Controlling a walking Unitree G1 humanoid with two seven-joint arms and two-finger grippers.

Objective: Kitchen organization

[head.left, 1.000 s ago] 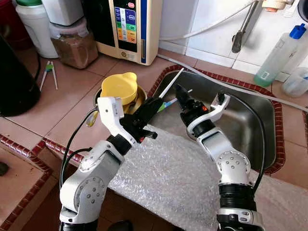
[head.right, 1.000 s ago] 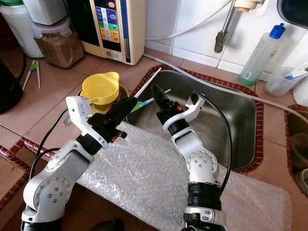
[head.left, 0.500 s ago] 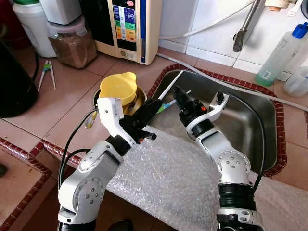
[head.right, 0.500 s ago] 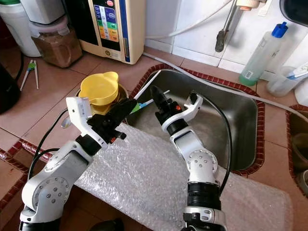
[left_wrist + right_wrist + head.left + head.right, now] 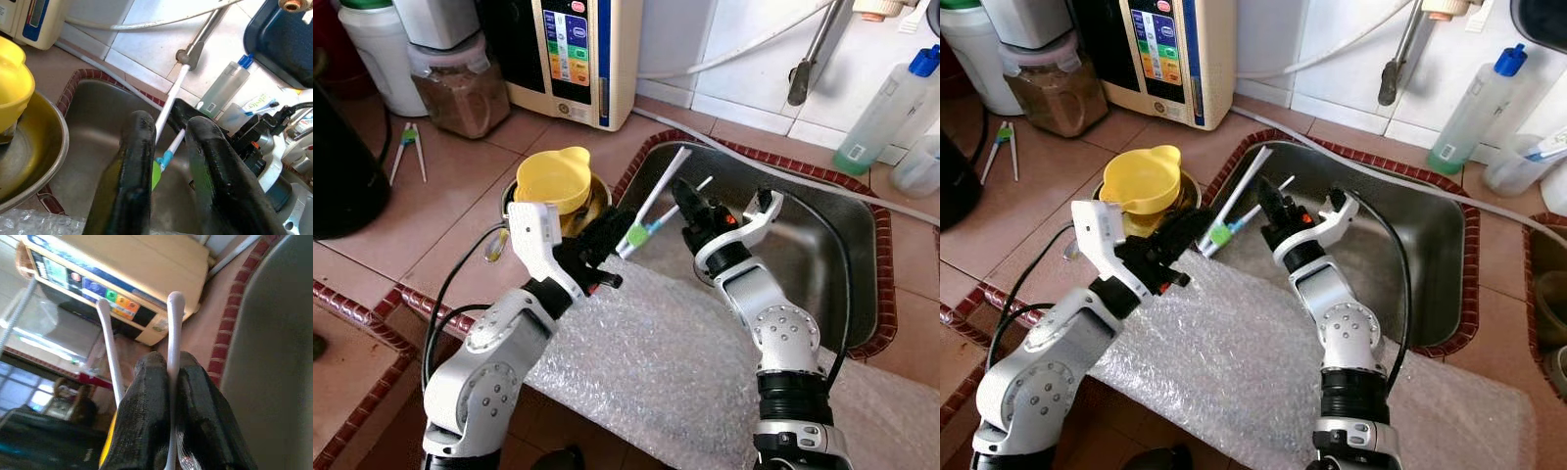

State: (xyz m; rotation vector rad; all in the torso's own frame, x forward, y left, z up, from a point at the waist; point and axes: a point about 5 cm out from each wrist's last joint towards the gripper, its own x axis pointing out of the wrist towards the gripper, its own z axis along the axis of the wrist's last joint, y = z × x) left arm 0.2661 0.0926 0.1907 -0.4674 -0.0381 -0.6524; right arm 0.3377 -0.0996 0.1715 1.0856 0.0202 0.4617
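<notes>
Purifier (image 5: pixel 573 54): coloured buttons, writing too small to read
Cup (image 5: pixel 555 179): yellow, in a metal bowl (image 5: pixel 592 204) beside the sink (image 5: pixel 822 250)
Left gripper (image 5: pixel 610 230): fingers apart around green-tipped sticks (image 5: pixel 651 201)
Right gripper (image 5: pixel 682 196): clamped on one white stick, over sink's left edge

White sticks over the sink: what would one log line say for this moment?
right gripper: shut on white sticks | left gripper: at their green end | place: over sink
</notes>
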